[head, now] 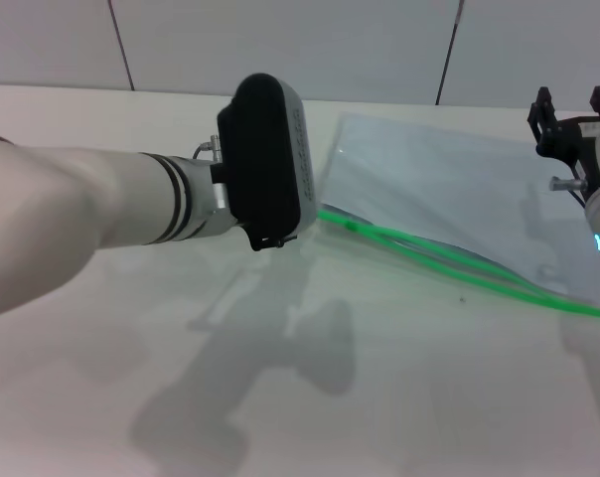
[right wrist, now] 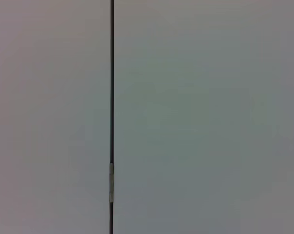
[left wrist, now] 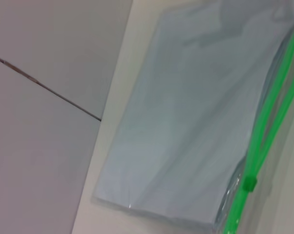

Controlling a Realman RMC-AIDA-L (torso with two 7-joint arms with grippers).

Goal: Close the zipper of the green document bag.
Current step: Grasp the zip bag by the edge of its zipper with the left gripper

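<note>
The green document bag (head: pixel 449 199) lies flat on the white table at centre right, pale blue-grey and translucent. The zipper (head: pixel 459 268) runs along its near long edge; its two green strips stand apart over most of their length. The small green slider (head: pixel 352 227) sits near the left end of that edge. My left arm reaches across, and its black wrist housing (head: pixel 265 159) hangs just left of the bag's left corner, hiding the left gripper. The left wrist view shows the bag (left wrist: pixel 186 122), the zipper (left wrist: pixel 268 117) and the slider (left wrist: pixel 249 184). My right gripper (head: pixel 573 107) is raised at the far right, open and empty.
The white table (head: pixel 310 397) stretches out in front of the bag. A panelled wall (head: pixel 280 40) rises behind the table's far edge. The right wrist view shows only the wall with one dark seam (right wrist: pixel 111 97).
</note>
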